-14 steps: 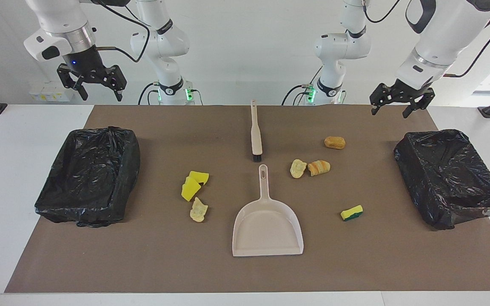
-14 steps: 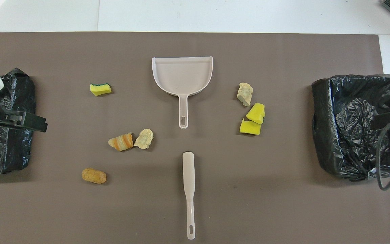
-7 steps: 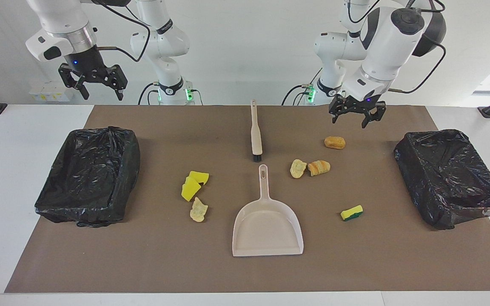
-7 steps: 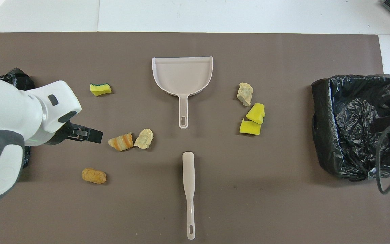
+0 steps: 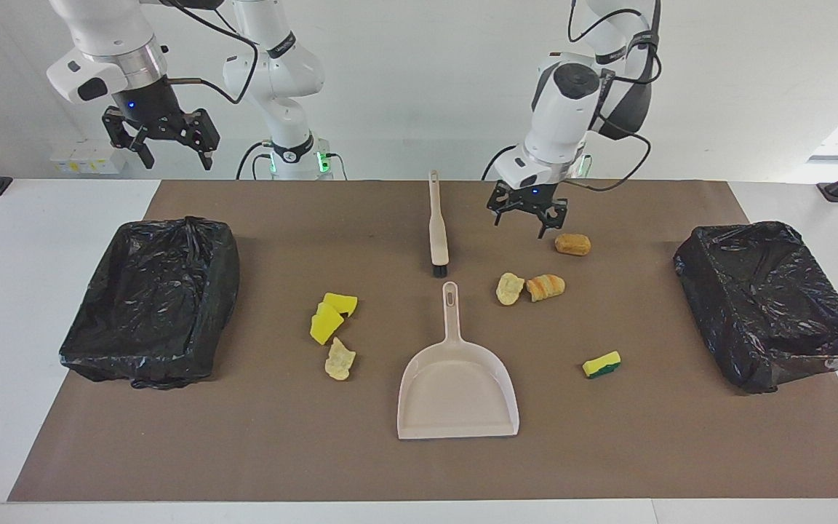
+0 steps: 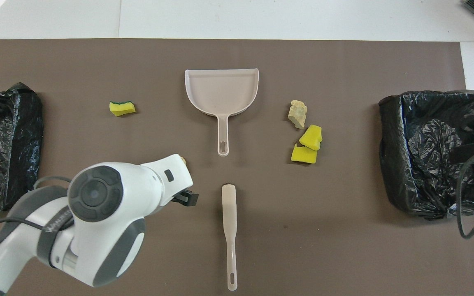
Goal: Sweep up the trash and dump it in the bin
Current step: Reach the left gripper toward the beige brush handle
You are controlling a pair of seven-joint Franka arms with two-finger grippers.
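The beige brush (image 5: 437, 233) (image 6: 229, 218) lies in the middle of the mat, handle toward the robots. The beige dustpan (image 5: 457, 386) (image 6: 221, 92) lies farther out, in line with it. My left gripper (image 5: 519, 227) hangs open and empty low over the mat, between the brush and a bread roll (image 5: 572, 244). Trash lies scattered: a striped roll (image 5: 545, 287) beside a pale chip (image 5: 510, 288), a green-backed sponge (image 5: 601, 364) (image 6: 121, 108), two yellow sponges (image 5: 332, 316) (image 6: 307, 144) and another chip (image 5: 340, 359) (image 6: 298, 114). My right gripper (image 5: 175, 161) waits open, high up.
Two bins lined with black bags (image 6: 2, 144) stand on the brown mat, one at the right arm's end (image 5: 153, 298) (image 6: 434, 152), one at the left arm's end (image 5: 768, 302). In the overhead view the left arm covers the rolls and one chip.
The left gripper has swung from over the bin at its end toward the middle and come down beside the brush. The right gripper has hardly moved. Nothing on the mat has shifted.
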